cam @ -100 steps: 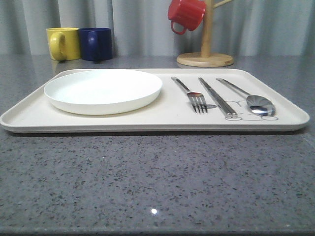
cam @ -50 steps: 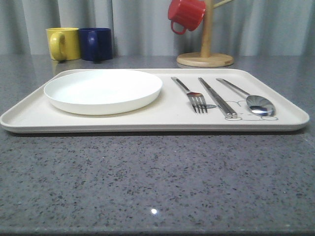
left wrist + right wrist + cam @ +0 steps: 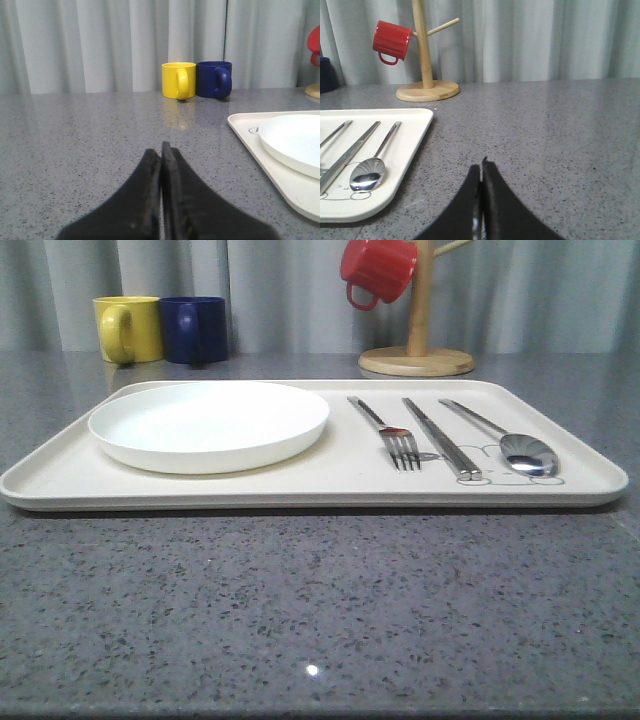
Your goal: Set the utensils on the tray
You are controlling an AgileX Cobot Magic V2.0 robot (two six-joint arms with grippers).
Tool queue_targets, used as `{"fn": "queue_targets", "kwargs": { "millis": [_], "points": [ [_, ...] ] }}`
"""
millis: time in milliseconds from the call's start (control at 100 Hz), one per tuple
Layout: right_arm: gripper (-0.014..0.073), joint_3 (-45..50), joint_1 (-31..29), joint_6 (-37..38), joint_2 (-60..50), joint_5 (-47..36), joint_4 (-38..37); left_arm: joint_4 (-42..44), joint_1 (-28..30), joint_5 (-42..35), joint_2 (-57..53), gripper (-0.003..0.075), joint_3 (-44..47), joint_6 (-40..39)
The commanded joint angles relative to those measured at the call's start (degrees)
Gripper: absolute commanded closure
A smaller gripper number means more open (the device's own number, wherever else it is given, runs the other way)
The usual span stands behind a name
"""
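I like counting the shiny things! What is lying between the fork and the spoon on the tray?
The chopsticks lie between the fork and the spoon on the tray, seen in the front view.

The setting looks like a staged dining or kitchen corner. A speckled grey stone-like countertop (image 3: 320, 610) runs back to pale grey pleated curtains (image 3: 290, 290) that hide any walls. On it stand a glossy yellow ceramic mug (image 3: 128, 328) and a dark blue ceramic mug (image 3: 195, 329) side by side, and a wooden mug tree (image 3: 417, 345) with a ribbed red mug (image 3: 377, 270) hanging from it.
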Motion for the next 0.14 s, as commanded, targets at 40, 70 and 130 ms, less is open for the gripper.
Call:
{"fn": "queue_targets", "kwargs": {
  "millis": [40,70,130],
  "points": [
    [0.0662,0.2,-0.3,-0.4,-1.0,-4.9,0.3,0.0,0.1,-5.2,-1.9,0.0739,1.6,-0.5],
    [0.0662,0.2,-0.3,-0.4,-1.0,-4.9,0.3,0.0,0.1,-5.2,-1.9,0.0739,1.6,-0.5],
    [0.0662,0.2,-0.3,-0.4,-1.0,-4.9,0.3,0.0,0.1,-5.2,-1.9,0.0739,1.6,-0.5]
  ]
}}
